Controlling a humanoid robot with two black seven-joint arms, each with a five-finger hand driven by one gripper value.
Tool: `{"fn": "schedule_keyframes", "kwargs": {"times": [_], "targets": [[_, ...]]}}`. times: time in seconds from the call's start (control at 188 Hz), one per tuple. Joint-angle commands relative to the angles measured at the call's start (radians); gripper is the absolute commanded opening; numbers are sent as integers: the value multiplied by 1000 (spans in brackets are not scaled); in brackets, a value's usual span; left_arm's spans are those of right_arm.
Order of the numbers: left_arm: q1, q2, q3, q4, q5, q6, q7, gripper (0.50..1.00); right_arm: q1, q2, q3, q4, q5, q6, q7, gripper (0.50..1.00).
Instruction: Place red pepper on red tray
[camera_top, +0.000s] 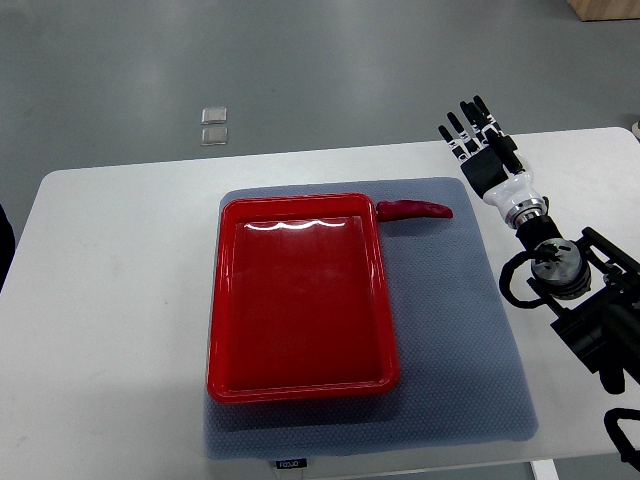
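Grey floor runs behind a white surface (120, 300), and a grey textured mat (450, 340) covers its middle. Your right hand (482, 148) hovers at the far right of the surface, its dark fingers (467, 112) straight, spread and holding nothing. From those fingers, look left: the red pepper (415, 209) lies on the mat, well apart from the hand, its near end touching or just beside the far right corner of the red tray (225, 300). No left hand shows. To do this step well, I would bring the fingers down across the pepper's middle, since it is slim, long and smooth-skinned and may roll. The tray is glossy, rectangular and raised at the rim, so lift clear of the rim.
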Motion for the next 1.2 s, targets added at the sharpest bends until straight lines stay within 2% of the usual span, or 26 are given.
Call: {"fn": "schedule_keyframes", "kwargs": {"times": [0.0, 0.17, 0.366, 0.371, 0.456, 0.504, 0.509, 0.589, 0.711, 0.796, 0.96, 1.034, 1.04, 1.135, 1.194], "targets": [[0, 0, 1, 0, 0, 0, 0, 1000, 0, -1, -1, 0, 0, 0, 0, 911], [0, 0, 0, 0, 0, 0, 0, 1000, 8, -12, -18, 1, -14, 8, 0, 911], [0, 0, 0, 0, 0, 0, 0, 1000, 43, -36, -92, 3, -167, 48, -15, 911], [0, 0, 0, 0, 0, 0, 0, 1000, 78, -63, -144, 4, -295, 61, -20, 911], [0, 0, 0, 0, 0, 0, 0, 1000, 144, -131, -210, 6, -530, 95, -20, 911], [0, 0, 0, 0, 0, 0, 0, 1000, 144, -131, -210, 6, -531, 95, -20, 911], [0, 0, 0, 0, 0, 0, 0, 1000, 187, -178, -253, 6, -692, 119, -21, 911], [0, 0, 0, 0, 0, 0, 0, 1000, 247, -225, -336, 6, -928, 132, -21, 911], [0, 0, 1, -2, 2, 0, 0, 1000, 325, -240, -459, 12, -1239, 103, -29, 909], [-2, 0, 1, -2, 2, 0, 0, 1000, 350, -234, -520, 12, -1361, 32, -63, 907], [-2, 0, 1, -2, 2, 0, 0, 1000, 350, -219, -594, 0, -1381, -74, -129, 901], [-2, 0, 1, -2, 2, 0, 0, 1000, 348, -217, -601, -2, -1381, -87, -132, 901], [-2, 0, 1, -2, 2, 0, 0, 1000, 342, -211, -621, -2, -1381, -116, -138, 899], [-2, 0, 1, -2, 2, 0, 0, 1000, 341, -205, -635, -3, -1381, -133, -143, 895], [-2, 0, 1, -2, 2, 0, 0, 1000, 324, -189, -644, -8, -1376, -178, -147, 885]]}}
